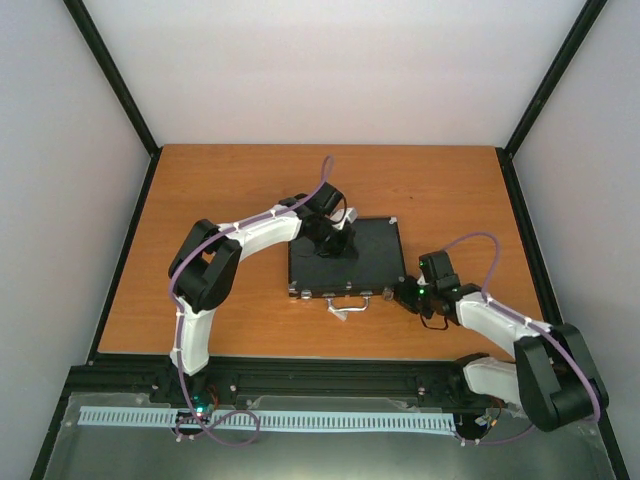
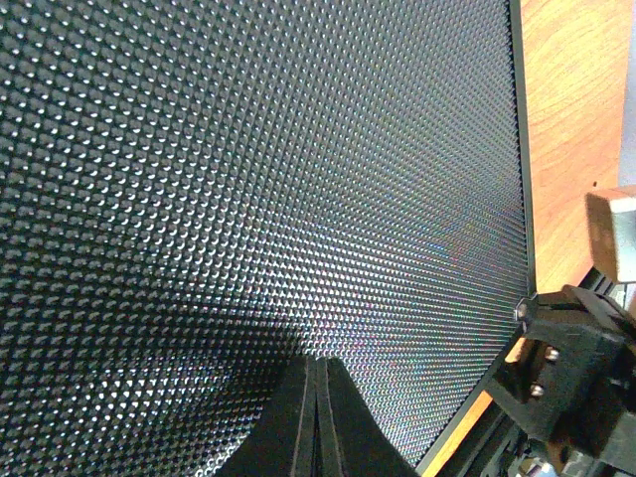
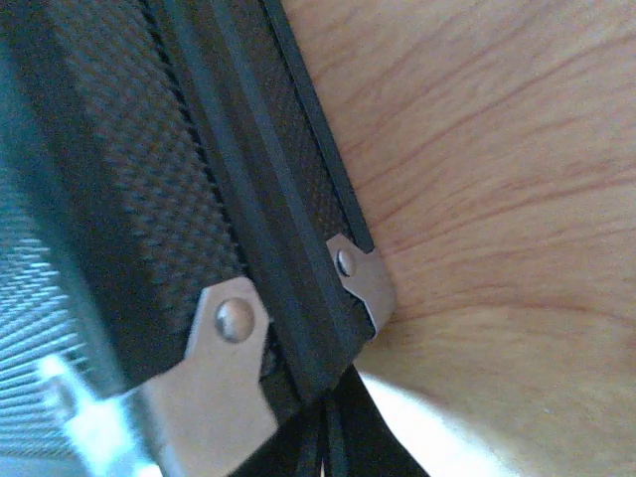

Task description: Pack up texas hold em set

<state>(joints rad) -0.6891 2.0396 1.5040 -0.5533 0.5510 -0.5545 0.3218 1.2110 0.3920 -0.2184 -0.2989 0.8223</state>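
Briefcase (image 1: 372, 258) closed, flat, long axis left-right, handle (image 1: 348, 305) toward near side; left gripper (image 2: 316, 366), right gripper (image 1: 403, 292) both clenched empty

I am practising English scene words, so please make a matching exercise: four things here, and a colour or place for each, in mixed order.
Things:
1 case
2 handle
3 table
4 right arm

Descriptions:
A orange-brown wood
B white, reaching to the case's near right corner
C black, shut
D silver, at the case's near edge

Pairs: 1-C, 2-D, 3-A, 4-B
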